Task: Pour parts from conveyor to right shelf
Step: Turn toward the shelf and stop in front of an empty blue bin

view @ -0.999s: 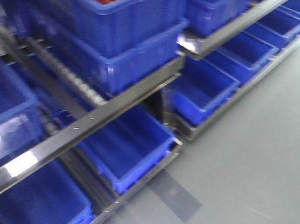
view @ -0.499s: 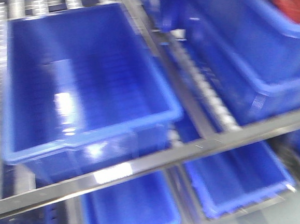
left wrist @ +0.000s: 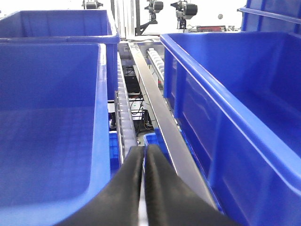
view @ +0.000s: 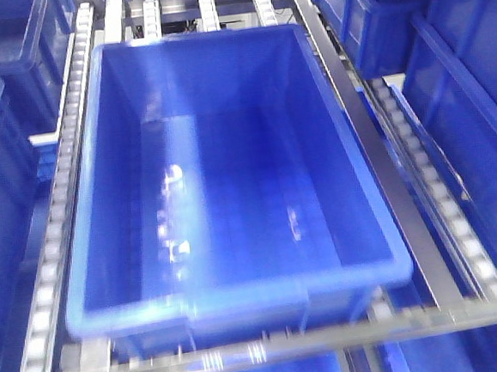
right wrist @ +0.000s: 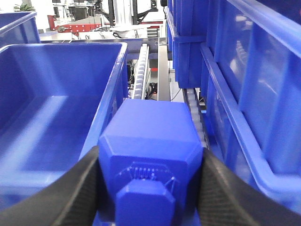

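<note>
Camera swings off the neighbouring tubs (view: pixel 477 142) and the empty bin (view: pixel 240 294) now sits square in the front view: glossy blue plastic, smooth floor, nothing inside. It rides on roller rails (view: pixel 58 201) of the bench (view: pixel 245 359). No loose parts showing.

Left wrist view: left end effector (left wrist: pixel 143 155) is pinched closed on nothing, its black curved fingers meeting above a steel rail (left wrist: pixel 160 117) between two smooth-walled tubs.

Right wrist view: right end effector (right wrist: pixel 149 162) clamps a blue faceted block (right wrist: pixel 150 134), hard moulded plastic, probably one of the parts, just right of a bin wall (right wrist: pixel 110 89). To tip well, I'd carry it over that rim, well inside, then roll slowly.
</note>
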